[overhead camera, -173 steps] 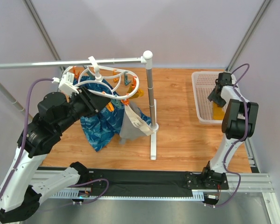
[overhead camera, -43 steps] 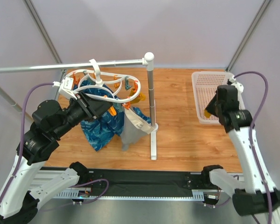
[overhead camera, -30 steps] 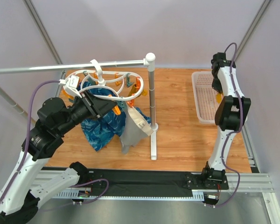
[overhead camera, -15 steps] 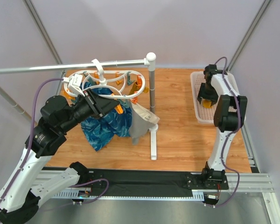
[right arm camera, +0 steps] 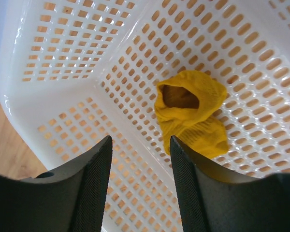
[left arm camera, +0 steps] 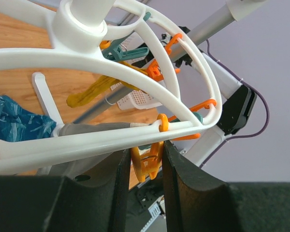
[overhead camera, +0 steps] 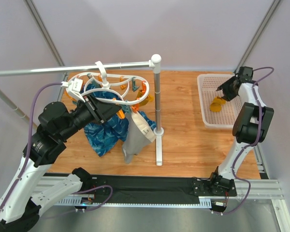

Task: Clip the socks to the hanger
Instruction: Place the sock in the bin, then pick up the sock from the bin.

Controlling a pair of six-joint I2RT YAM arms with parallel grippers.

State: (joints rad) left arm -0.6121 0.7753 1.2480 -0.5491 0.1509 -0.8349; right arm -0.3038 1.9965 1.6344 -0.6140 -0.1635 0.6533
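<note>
The white oval hanger [overhead camera: 117, 90] with orange clips hangs from the rail. My left gripper [overhead camera: 117, 108] reaches under its near ring. In the left wrist view the jaws [left arm camera: 146, 157] are closed around an orange clip [left arm camera: 148, 162] under the ring [left arm camera: 87, 142]. A mustard-yellow sock [left arm camera: 94, 92] hangs from a clip on the far side. Another yellow sock [overhead camera: 216, 104] lies bunched in the white basket [overhead camera: 207, 121]. My right gripper [overhead camera: 223, 90] hovers over the basket, open and empty. In the right wrist view the sock [right arm camera: 191, 113] lies just ahead of the right finger [right arm camera: 193, 188].
A blue patterned cloth [overhead camera: 106, 133] and a grey-beige garment [overhead camera: 137, 130] hang from the hanger. The grey rail [overhead camera: 48, 69] ends at an upright post [overhead camera: 157, 101] on a base mid-table. The basket stands at the far right.
My right arm has swung about above the basket and now points down into it from its far right side. The hanger and its garments have swayed; the left gripper stays at the clip.
</note>
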